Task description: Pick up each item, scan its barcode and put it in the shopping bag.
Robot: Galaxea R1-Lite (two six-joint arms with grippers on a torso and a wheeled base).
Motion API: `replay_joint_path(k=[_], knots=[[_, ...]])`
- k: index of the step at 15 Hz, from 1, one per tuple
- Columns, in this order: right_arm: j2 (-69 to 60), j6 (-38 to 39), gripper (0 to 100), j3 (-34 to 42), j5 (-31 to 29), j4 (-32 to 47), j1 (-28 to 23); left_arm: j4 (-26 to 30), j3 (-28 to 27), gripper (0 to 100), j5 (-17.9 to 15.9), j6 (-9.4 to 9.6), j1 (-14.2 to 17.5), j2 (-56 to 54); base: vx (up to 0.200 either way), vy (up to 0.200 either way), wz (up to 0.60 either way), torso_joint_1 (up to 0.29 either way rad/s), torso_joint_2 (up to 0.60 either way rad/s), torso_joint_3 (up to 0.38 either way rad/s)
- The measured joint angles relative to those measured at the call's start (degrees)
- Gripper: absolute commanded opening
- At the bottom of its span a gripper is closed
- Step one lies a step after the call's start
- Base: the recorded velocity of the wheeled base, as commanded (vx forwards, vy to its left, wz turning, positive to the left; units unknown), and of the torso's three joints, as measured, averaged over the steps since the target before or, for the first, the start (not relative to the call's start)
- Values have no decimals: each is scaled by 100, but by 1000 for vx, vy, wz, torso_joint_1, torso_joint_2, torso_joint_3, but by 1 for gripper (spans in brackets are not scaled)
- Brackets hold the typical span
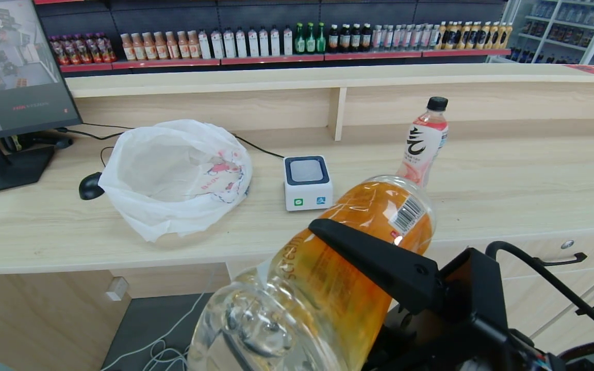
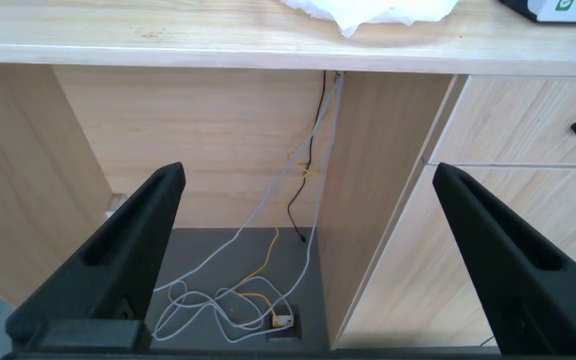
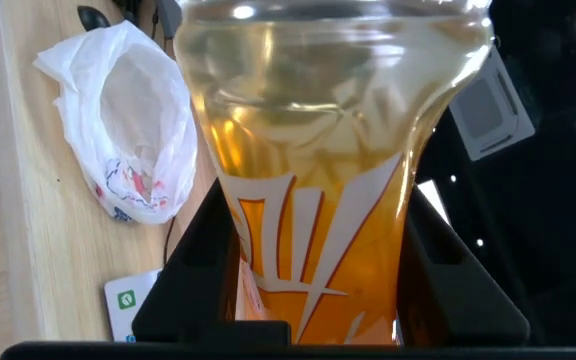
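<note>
Wooden counter (image 1: 508, 175) | right hand (image 3: 318, 240) grips orange bottle (image 1: 317, 288), barcode (image 1: 408, 214) facing up | left hand (image 2: 308, 190) open

The right end effector (image 1: 339, 257) grips a tilted orange bottle (image 1: 374, 206) in front of the scanner (image 1: 307, 183).

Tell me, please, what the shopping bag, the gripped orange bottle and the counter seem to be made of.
The shopping bag looks like thin plastic film, white and slightly translucent, sagging in crumpled folds. The orange bottle is probably clear glossy plastic: the drink shows through and highlights glint. The counter is pale wood or wood-look laminate, matte; grain lines show, which is unclear.
</note>
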State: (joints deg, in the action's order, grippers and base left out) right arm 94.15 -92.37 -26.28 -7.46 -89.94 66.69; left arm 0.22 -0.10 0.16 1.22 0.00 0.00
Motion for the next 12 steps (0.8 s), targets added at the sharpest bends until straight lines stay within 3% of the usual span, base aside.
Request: replay_joint_path(k=[4, 8, 12], knots=[[83, 427, 0, 21, 0, 0, 11, -4, 0, 100, 0, 0, 0, 0, 0, 0, 0, 0, 0, 0], [229, 1535, 0, -67, 2, 2, 282, -4, 0, 100, 0, 0, 0, 0, 0, 0, 0, 0, 0, 0], [218, 2689, 0, -139, 10, -2, 201, -4, 0, 100, 0, -5, 0, 0, 0, 0, 0, 0, 0, 0]])
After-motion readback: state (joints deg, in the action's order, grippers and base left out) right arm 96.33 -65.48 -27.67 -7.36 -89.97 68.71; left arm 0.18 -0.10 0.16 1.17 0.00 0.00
